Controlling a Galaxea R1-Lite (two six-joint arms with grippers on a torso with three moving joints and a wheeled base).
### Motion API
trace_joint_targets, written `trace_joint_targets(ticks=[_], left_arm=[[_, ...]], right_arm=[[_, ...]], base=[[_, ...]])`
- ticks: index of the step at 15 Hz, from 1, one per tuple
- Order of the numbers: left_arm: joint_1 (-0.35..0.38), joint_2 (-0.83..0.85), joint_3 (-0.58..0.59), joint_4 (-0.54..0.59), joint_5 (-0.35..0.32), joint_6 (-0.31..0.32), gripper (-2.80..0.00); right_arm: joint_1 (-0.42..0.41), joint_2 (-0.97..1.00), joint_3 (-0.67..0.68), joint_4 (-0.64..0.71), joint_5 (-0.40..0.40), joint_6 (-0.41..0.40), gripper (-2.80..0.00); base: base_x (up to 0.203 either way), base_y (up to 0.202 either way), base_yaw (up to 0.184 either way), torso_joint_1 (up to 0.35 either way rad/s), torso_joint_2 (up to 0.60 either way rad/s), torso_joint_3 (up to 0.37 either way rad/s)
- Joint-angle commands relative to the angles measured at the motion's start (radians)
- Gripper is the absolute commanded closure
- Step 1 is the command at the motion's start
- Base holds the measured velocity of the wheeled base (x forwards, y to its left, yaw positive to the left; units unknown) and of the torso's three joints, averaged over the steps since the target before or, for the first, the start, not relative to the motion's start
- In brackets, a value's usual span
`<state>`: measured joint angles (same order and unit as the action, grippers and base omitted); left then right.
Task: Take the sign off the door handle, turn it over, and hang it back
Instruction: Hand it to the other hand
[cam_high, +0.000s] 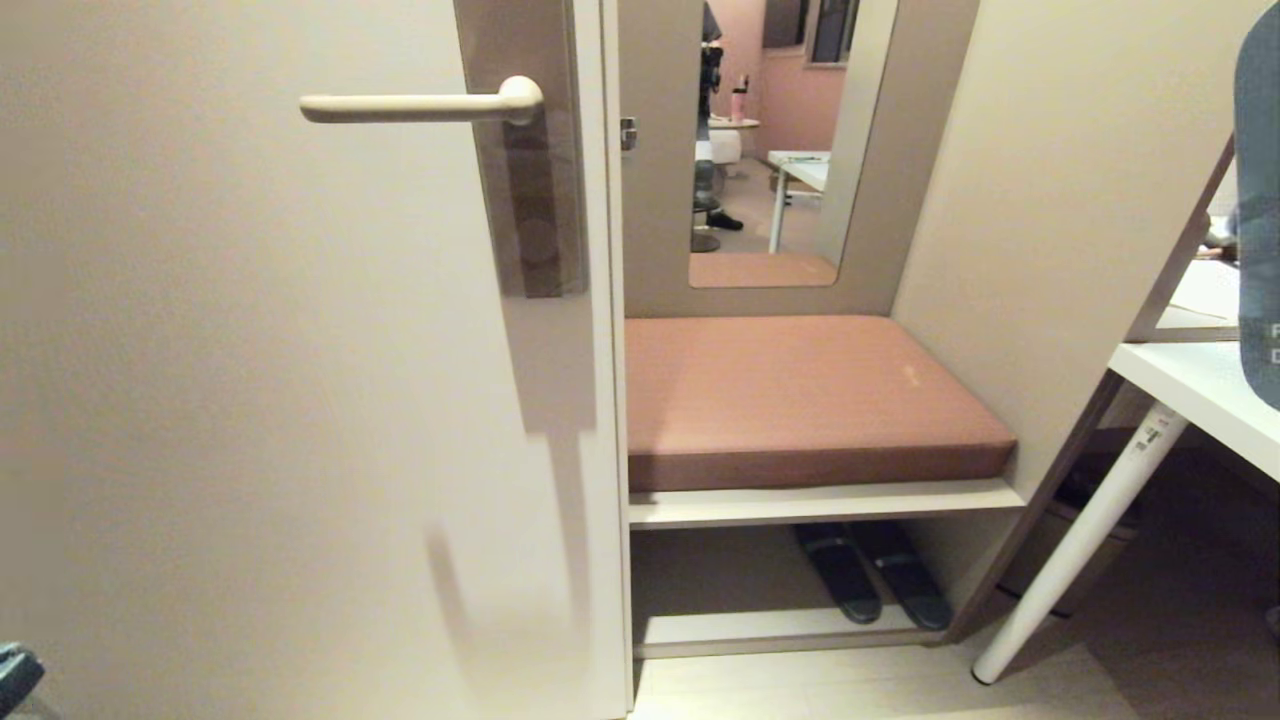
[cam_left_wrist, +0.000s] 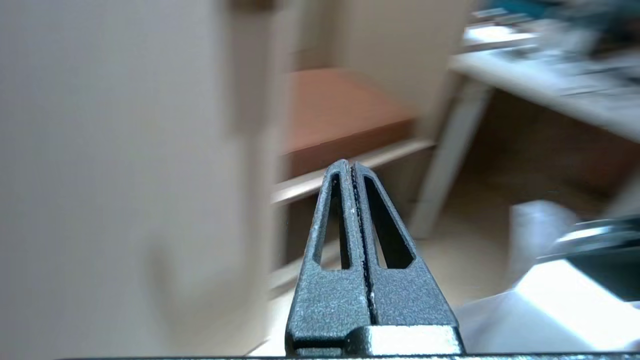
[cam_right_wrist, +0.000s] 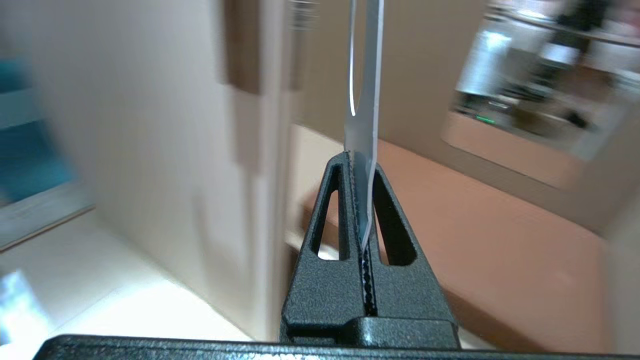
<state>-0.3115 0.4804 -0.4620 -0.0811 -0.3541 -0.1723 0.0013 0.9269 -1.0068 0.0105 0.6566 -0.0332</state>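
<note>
The door handle (cam_high: 420, 105), a cream lever on a brown backplate (cam_high: 525, 180), juts out bare with nothing hanging on it. At the far right edge of the head view the sign (cam_high: 1258, 200) shows its blue-grey face, blurred and well away from the handle. In the right wrist view the sign (cam_right_wrist: 364, 90) stands edge-on out of my right gripper (cam_right_wrist: 357, 162), which is shut on its lower end. My left gripper (cam_left_wrist: 351, 167) is shut with nothing in it, low beside the door; only a dark corner (cam_high: 15, 675) of that arm shows in the head view.
Right of the door edge (cam_high: 610, 400) is a bench with a brown cushion (cam_high: 800, 400), dark slippers (cam_high: 870, 585) beneath it and a mirror (cam_high: 770, 150) above. A white table (cam_high: 1200, 385) with a slanted leg (cam_high: 1080, 545) stands at the right.
</note>
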Motion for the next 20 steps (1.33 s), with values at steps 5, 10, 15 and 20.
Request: trace_joint_targets(ticks=[5,10,15,20], left_arm=[[-0.277,0.427,-0.125,-0.337,-0.045,-0.149,0.0],[-0.301,0.578,-0.175,-0.503,-0.058,-0.226,0.0],[-0.356,0.625,-0.201,-0.506,-0.059,-0.262,0.0],[-0.418,0.733,-0.244,-0.55,-0.112,-0.258,0.0]], right_arm=[[0.049,0.083,-0.023,-0.006,0.187,0.013,0.0],[0.225,0.193,-0.063,-0.16,0.209,0.163,0.0],[0.389,0.31,-0.036,-0.459,0.204,0.372,0.0],[0.476,0.423,-0.036,-0.625,0.198,0.416,0.0]], base=[[0.0,0.0,0.0,0.0,0.0,0.0],[0.0,0.0,0.0,0.0,0.0,0.0],[0.0,0.0,0.0,0.0,0.0,0.0],[0.0,0.0,0.0,0.0,0.0,0.0]])
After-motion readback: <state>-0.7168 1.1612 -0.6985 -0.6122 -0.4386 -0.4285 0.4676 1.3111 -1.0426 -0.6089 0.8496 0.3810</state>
